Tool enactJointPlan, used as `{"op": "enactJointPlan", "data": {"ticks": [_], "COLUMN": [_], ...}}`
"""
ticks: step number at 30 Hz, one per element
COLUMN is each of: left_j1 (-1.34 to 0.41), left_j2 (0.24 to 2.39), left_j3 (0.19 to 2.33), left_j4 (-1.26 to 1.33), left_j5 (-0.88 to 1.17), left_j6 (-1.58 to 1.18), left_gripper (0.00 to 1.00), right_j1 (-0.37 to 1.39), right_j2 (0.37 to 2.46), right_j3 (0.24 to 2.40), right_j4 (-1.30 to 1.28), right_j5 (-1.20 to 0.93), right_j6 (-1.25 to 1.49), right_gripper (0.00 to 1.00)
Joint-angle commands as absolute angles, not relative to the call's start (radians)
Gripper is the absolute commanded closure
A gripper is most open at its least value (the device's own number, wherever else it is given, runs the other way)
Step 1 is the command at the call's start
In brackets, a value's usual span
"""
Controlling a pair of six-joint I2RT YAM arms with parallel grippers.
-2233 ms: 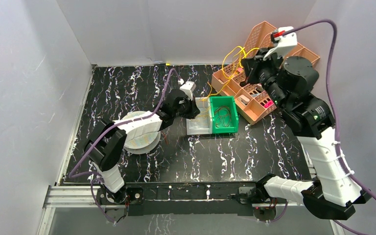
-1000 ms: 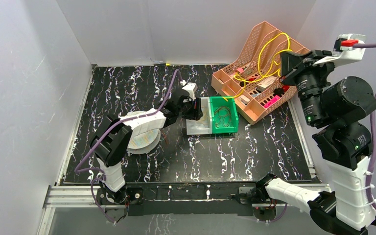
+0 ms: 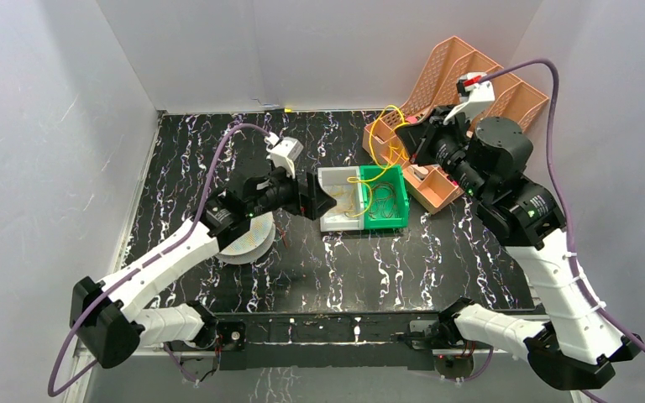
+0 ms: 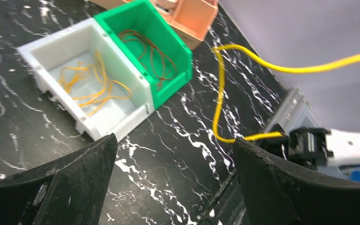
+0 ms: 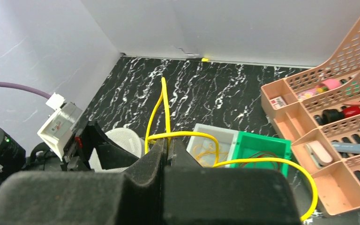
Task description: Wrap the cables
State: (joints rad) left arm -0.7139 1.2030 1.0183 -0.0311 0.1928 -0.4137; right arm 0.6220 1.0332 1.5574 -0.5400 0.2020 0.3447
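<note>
so the right gripper is pinched tight on a yellow cable, left gripper gaping wide open just beside the white bin.

High rear overview, close wrist views, all sharing green bin

Robot lab test cell, white enclosure walls, black marbled tabletop
</note>
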Motion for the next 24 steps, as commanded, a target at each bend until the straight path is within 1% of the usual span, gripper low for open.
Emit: {"op": "enactJointPlan", "data": {"ticks": [1, 7, 12, 17, 20, 24], "left_j1": [-0.717, -0.717, -0.718, -0.718, -0.718, -0.718], "left_j2": [1.120, 1.070, 1.072, 1.102, 1.115, 1.119], "left_j3": [0.956, 0.924, 0.927, 0.949, 0.948, 0.922], "left_j4": [0.036, 0.054, 0.052, 0.048, 0.052, 0.106], "left_j5": [0.402, 0.540, 0.624, 0.626, 0.588, 0.601], "left_j6": [-0.399, -0.333, -0.278, -0.225, -0.193, -0.173], "left_gripper": [0.07, 0.07, 0.06, 0.07, 0.07, 0.07], "right_j1": [0.620, 0.621, 0.621, 0.620, 0.621, 0.621], "right_j2": [1.028, 1.069, 1.086, 1.100, 1.103, 1.108], "right_j3": [1.552, 1.569, 1.578, 1.593, 1.598, 1.600], "right_j4": [-0.440, -0.425, -0.409, -0.395, -0.383, -0.362], "right_j5": [0.139, 0.080, 0.045, 0.007, -0.014, -0.061], "right_j6": [0.417, 0.462, 0.482, 0.505, 0.519, 0.550], "right_gripper": [1.00, 1.00, 1.00, 1.00, 1.00, 1.00]}}
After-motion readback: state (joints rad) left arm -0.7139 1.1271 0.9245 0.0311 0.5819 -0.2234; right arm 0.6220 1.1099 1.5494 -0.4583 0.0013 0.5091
